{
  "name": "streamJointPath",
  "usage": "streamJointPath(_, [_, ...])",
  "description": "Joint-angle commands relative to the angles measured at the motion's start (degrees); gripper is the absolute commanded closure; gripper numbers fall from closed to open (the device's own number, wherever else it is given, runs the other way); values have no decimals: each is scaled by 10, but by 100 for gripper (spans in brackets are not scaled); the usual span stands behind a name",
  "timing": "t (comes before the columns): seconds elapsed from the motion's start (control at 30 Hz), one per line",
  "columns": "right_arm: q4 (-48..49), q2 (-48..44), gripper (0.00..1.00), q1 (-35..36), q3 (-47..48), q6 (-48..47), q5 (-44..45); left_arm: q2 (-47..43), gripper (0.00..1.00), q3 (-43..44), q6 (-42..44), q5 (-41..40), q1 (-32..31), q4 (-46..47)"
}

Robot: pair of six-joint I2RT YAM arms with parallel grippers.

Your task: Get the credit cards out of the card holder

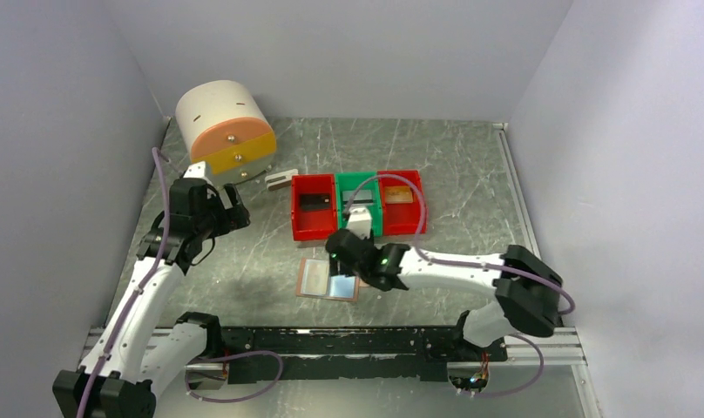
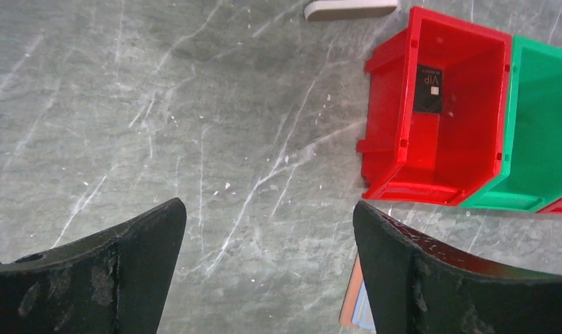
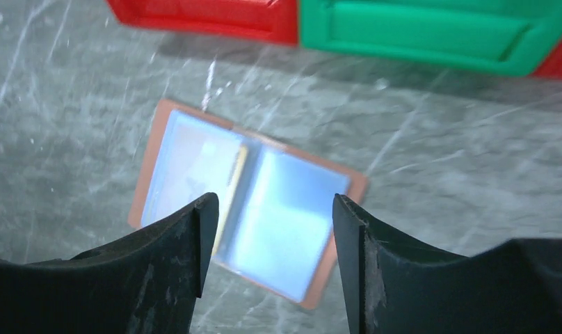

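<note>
The card holder (image 1: 318, 279) lies open and flat on the table in front of the bins, its pale blue pockets (image 3: 278, 209) facing up. A thin yellow card edge (image 3: 236, 167) shows at its fold. My right gripper (image 1: 342, 254) hovers just above its far side, open, with nothing between the fingers (image 3: 195, 236). A black credit card (image 1: 314, 202) (image 2: 428, 89) lies in the left red bin. A gold-brown one (image 1: 399, 196) lies in the right red bin. My left gripper (image 1: 237, 209) (image 2: 270, 216) hangs open and empty to the left, apart from everything.
Three bins stand in a row behind the holder: red (image 1: 303, 228), green (image 1: 372, 185), red (image 1: 417, 213). Something pale (image 1: 359, 223) sits in the green one. A small grey-white block (image 1: 281, 179) (image 2: 348, 9) lies to the left of them. A round cream-and-orange drawer unit (image 1: 225, 131) stands at the back left.
</note>
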Motion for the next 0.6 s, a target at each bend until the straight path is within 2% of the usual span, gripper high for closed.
streamJointPath(0.0, [-16,63,33,57,46,78,74,-31,5,-1,-10,-43,3,0])
streamJointPath(0.23, [-29,144,30,93,99,87,56,-56,2,-2,-17,-66,3,-2])
streamJointPath(0.57, [-53,214,30,103,155,73,40,-52,2,-2,-16,-64,3,-2])
